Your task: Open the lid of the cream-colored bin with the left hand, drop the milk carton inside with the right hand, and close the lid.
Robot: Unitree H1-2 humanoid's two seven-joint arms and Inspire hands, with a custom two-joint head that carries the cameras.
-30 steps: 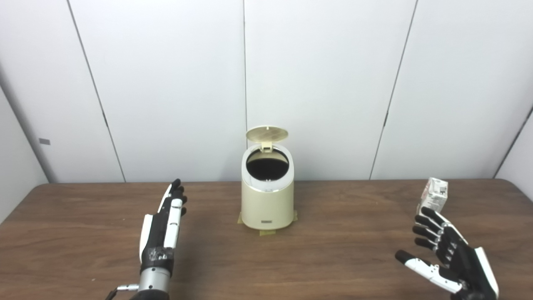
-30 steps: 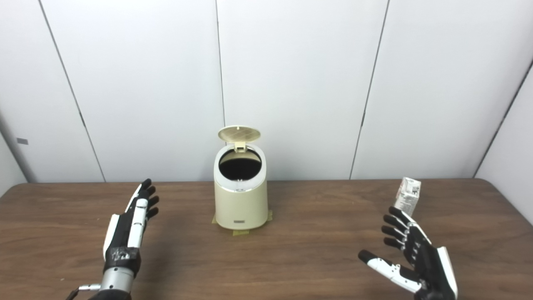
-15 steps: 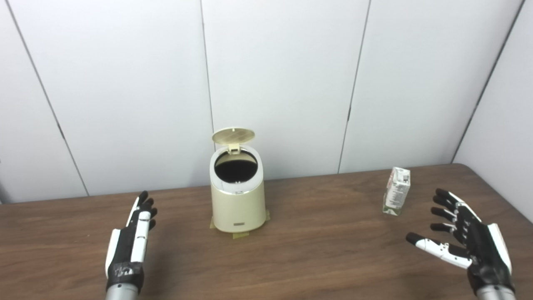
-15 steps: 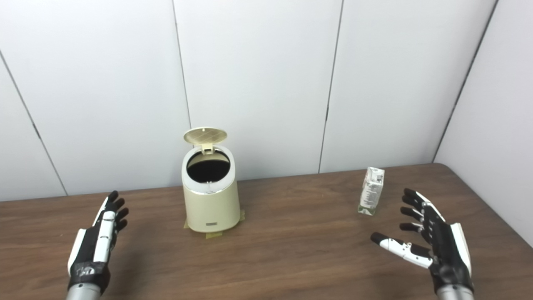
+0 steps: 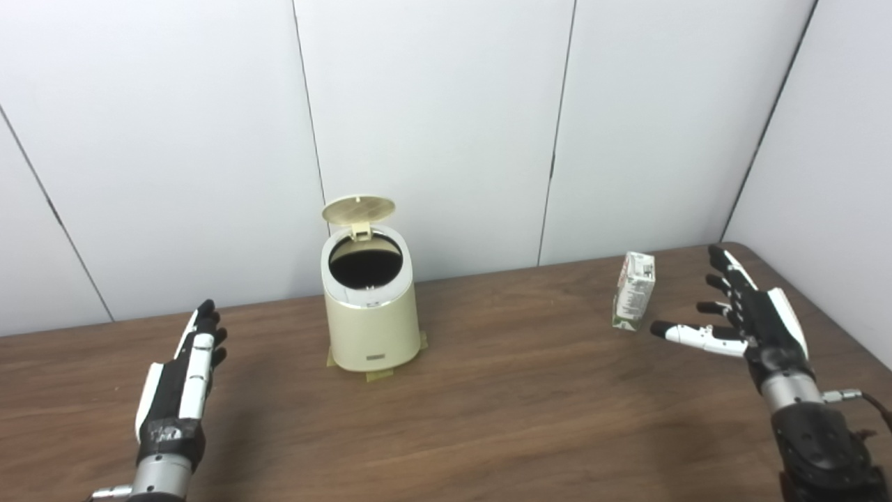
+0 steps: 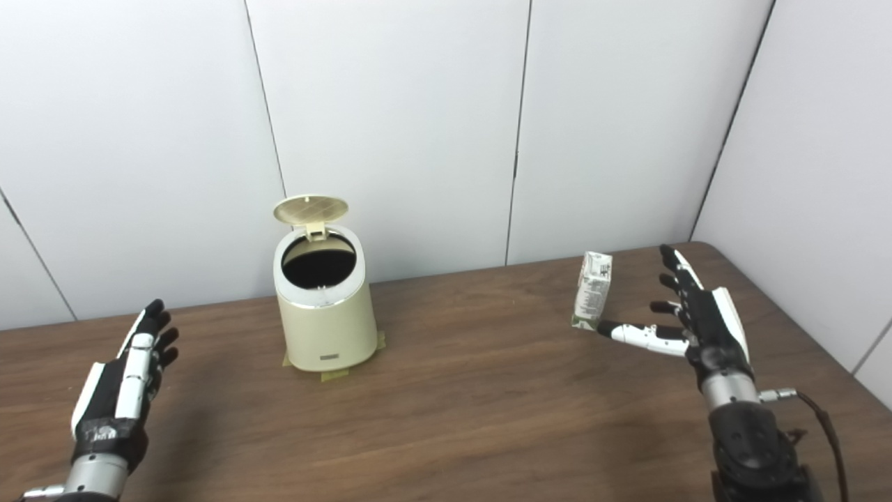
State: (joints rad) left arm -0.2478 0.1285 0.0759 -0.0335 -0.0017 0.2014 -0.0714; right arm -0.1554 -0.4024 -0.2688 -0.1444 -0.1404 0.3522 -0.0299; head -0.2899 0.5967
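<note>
Flanking the milk carton (image 5: pixel 633 291), right hand (image 5: pixel 749 315), fingers spread.

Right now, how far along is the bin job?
Done: the cream-colored bin has its lid standing open. In hand: the right hand is open beside the upright milk carton, not gripping it. The left hand waits open. Left: grasp the carton, drop it in, close the lid.

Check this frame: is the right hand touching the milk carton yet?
Apart. In the left eye view, bare table shows between the right hand and the upright milk carton; its thumb tip stops short of the carton's base, fingers spread open.
</note>
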